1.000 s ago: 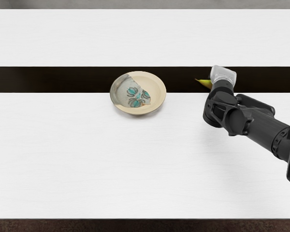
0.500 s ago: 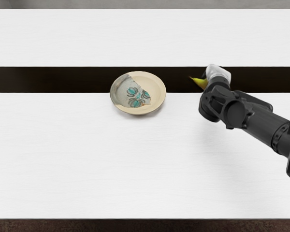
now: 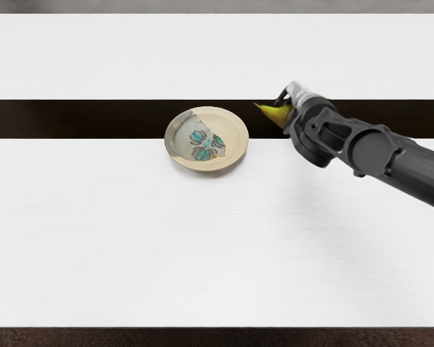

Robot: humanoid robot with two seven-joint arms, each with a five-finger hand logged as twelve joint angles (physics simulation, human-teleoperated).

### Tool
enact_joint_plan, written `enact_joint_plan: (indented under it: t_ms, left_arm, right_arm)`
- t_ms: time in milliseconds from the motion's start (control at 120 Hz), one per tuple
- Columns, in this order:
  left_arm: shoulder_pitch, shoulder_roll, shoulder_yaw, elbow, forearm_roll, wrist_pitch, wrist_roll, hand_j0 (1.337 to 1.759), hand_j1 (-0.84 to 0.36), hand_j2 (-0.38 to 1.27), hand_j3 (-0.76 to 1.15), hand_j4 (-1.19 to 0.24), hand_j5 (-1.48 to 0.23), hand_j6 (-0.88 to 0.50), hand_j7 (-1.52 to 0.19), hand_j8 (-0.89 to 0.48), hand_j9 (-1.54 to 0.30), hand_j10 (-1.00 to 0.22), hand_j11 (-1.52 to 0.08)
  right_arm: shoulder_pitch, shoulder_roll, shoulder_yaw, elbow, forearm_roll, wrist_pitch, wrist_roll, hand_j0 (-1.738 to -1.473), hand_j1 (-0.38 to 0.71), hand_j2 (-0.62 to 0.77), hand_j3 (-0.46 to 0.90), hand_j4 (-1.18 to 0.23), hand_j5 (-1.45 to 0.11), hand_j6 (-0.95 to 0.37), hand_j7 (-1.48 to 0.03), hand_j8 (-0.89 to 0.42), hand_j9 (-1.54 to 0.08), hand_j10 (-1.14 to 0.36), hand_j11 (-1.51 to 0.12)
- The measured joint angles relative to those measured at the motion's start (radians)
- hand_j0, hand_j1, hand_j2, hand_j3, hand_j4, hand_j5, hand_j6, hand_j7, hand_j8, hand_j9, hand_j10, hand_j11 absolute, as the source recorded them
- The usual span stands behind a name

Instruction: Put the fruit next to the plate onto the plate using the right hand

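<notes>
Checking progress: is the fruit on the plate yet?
Not on it. The fruit sticks out of the right hand, right of the plate and clear of its rim.

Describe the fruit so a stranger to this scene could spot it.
On the white table, find the patterned plate at the edge of the dark band. Right of it, the right hand reaches in over that band. The fruit is the pointed thing at its tip, the only yellow-green one in view.

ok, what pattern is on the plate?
Cream plate with teal flower-like marks in the middle and a greyish patch on its left. Head view.
</notes>
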Motion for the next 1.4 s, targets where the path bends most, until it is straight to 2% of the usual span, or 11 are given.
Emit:
enact_joint_plan:
  t_ms: [400, 550, 883, 1400]
  left_arm:
    - [0.000, 0.000, 0.000, 0.000, 0.000, 0.000, 0.000, 1.658, 0.34, 0.00, 0.00, 0.00, 0.00, 0.00, 0.00, 0.00, 0.00, 0.00, 0.00]
    - [0.000, 0.000, 0.000, 0.000, 0.000, 0.000, 0.000, 1.658, 0.34, 0.00, 0.00, 0.00, 0.00, 0.00, 0.00, 0.00, 0.00, 0.00, 0.00]
    - [0.000, 0.000, 0.000, 0.000, 0.000, 0.000, 0.000, 1.658, 0.34, 0.00, 0.00, 0.00, 0.00, 0.00, 0.00, 0.00, 0.00, 0.00, 0.00]
    - [0.000, 0.000, 0.000, 0.000, 0.000, 0.000, 0.000, 1.658, 0.34, 0.00, 0.00, 0.00, 0.00, 0.00, 0.00, 0.00, 0.00, 0.00, 0.00]
  right_arm:
    - [0.024, 0.017, 0.053, 0.125, 0.054, 0.002, 0.000, -1.657, 0.27, 0.15, 0.00, -0.48, -0.85, -0.44, -0.82, -0.42, -0.84, -0.63, -0.84]
    - [0.030, 0.050, 0.069, 0.135, 0.057, 0.000, 0.001, -1.658, 0.25, 0.14, 0.00, -0.50, -0.86, -0.45, -0.83, -0.42, -0.84, -0.64, -0.84]
    - [0.031, 0.102, 0.091, 0.139, 0.057, -0.002, 0.001, -1.658, 0.30, 0.34, 0.00, -0.60, -0.85, -0.49, -0.83, -0.44, -0.84, -0.65, -0.85]
    - [0.034, 0.125, 0.125, 0.176, 0.053, -0.007, 0.002, -1.658, 0.29, 0.33, 0.00, -0.64, -0.85, -0.49, -0.84, -0.45, -0.86, -0.64, -0.86]
